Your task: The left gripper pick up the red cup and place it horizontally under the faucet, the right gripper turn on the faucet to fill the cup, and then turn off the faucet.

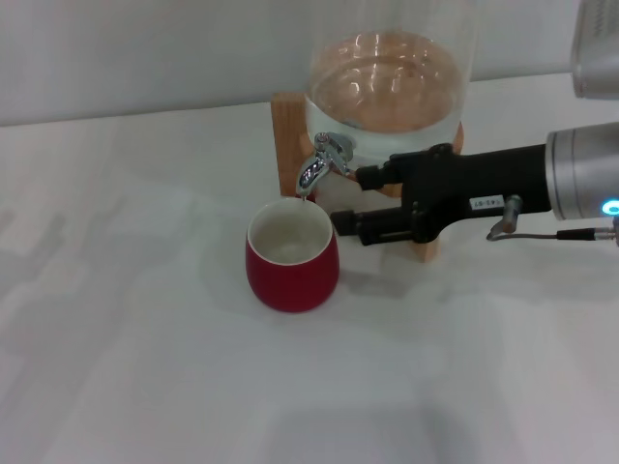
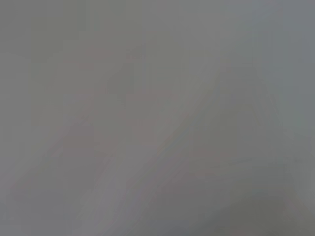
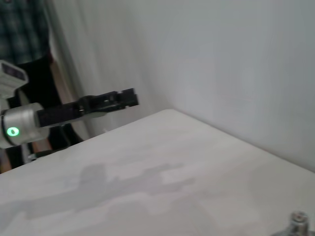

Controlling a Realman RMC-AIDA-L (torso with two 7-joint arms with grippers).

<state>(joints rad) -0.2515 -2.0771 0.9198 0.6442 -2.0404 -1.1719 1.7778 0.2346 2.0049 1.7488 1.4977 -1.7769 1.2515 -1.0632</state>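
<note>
The red cup (image 1: 292, 259) stands upright on the white table, its cream inside facing up, directly below the spout of the chrome faucet (image 1: 317, 164). That tap is mounted on a glass dispenser (image 1: 387, 82) holding water. My right gripper (image 1: 350, 201) reaches in from the right and is open; its upper finger (image 1: 372, 177) lies just beside the faucet's lever and its lower finger (image 1: 348, 228) is near the cup's rim. My left gripper (image 3: 129, 97) shows only in the right wrist view, held in the air away from the cup. The faucet's top (image 3: 298, 219) also shows in that view.
The dispenser rests on a wooden stand (image 1: 285, 130) near the back wall. The white table (image 1: 135, 319) spreads out in front and to the left of the cup. A person in a plaid shirt (image 3: 22, 29) stands beyond the table. The left wrist view shows only a grey surface.
</note>
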